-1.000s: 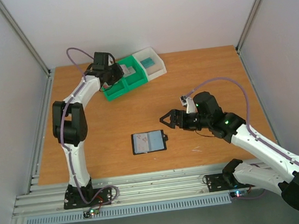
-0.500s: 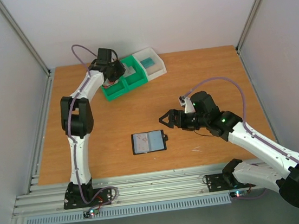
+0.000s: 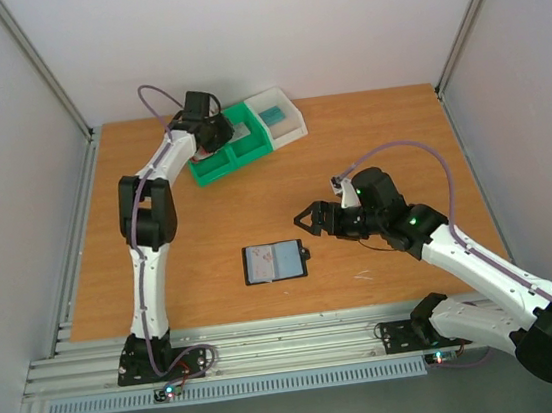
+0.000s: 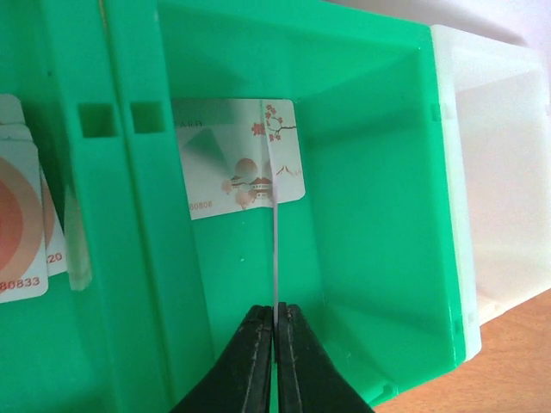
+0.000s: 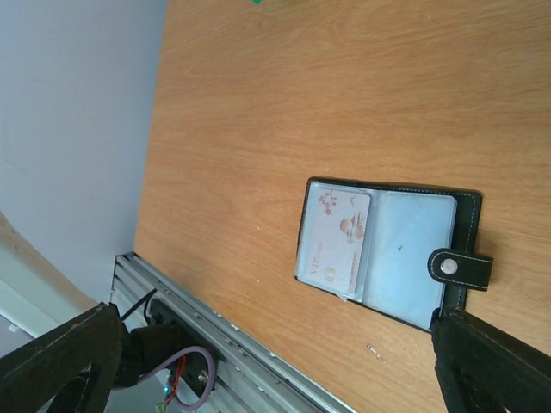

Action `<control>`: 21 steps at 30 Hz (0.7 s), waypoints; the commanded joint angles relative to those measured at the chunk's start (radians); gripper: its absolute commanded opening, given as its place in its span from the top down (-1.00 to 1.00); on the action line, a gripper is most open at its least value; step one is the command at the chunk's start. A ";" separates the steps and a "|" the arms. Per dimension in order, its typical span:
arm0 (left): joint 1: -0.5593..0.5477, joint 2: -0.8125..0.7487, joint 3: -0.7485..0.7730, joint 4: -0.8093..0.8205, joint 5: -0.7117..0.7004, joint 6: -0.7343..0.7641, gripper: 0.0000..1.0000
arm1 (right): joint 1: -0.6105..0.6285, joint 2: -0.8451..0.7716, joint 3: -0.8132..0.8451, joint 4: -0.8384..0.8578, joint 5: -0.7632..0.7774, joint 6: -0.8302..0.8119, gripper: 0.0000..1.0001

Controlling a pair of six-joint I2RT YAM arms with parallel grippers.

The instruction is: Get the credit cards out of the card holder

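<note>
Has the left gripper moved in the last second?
Yes. The left gripper, shut on a credit card, has shifted slightly right, further over the green bin.

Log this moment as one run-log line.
left gripper: shut on held card, edge-on over green bin | right gripper: open, near card holder, apart | holder: open, one pocketed card inside

Top camera looks down from behind my bases over the whole table (image 3: 378, 133); my left wrist camera peers closely into the green bin (image 4: 370, 172), my right one views the card holder (image 5: 406, 251) from farther off, both also seen overhead.
</note>
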 commanded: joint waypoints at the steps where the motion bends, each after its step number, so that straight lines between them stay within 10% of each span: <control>1: 0.005 0.047 0.055 -0.007 -0.008 0.000 0.89 | -0.002 0.001 0.032 -0.015 0.014 -0.019 -0.97; 21: 0.004 0.120 0.141 -0.009 -0.065 -0.017 0.92 | -0.002 -0.002 0.051 -0.051 0.037 -0.042 -0.97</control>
